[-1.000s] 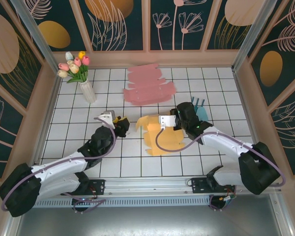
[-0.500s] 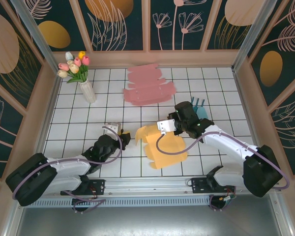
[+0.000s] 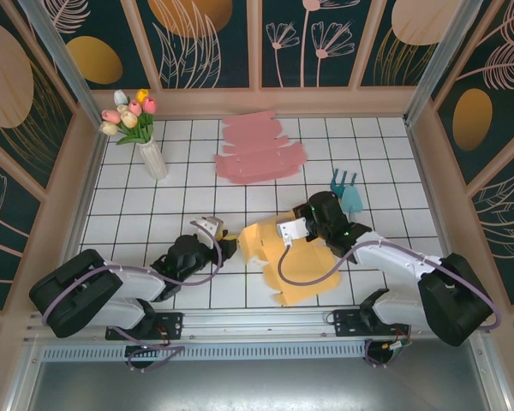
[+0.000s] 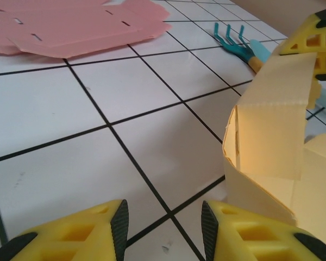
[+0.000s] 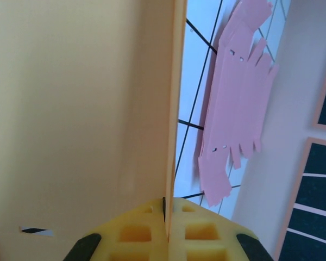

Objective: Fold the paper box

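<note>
The yellow paper box [image 3: 293, 261] lies partly folded on the white tiles, its left flap raised. My right gripper [image 3: 302, 225] is shut on one upright edge of it; in the right wrist view the sheet [image 5: 81, 109] runs straight into the closed right gripper [image 5: 167, 209]. My left gripper [image 3: 226, 243] sits low at the sheet's left flap. In the left wrist view the left gripper [image 4: 164, 223] is open over bare tile, with the curled yellow flap [image 4: 271, 147] just beyond its right finger [image 4: 244, 231].
A flat pink box sheet [image 3: 259, 150] lies at the back centre, also in the wrist views [image 4: 70, 27] [image 5: 233, 109]. A teal toy rake [image 3: 347, 193] [image 4: 236, 38] rests behind the right arm. A vase of tulips [image 3: 146, 137] stands back left.
The right gripper has dragged the yellow sheet toward the near edge and slightly right. The left gripper has dropped nearer and moved right, up to the sheet's left flap.
</note>
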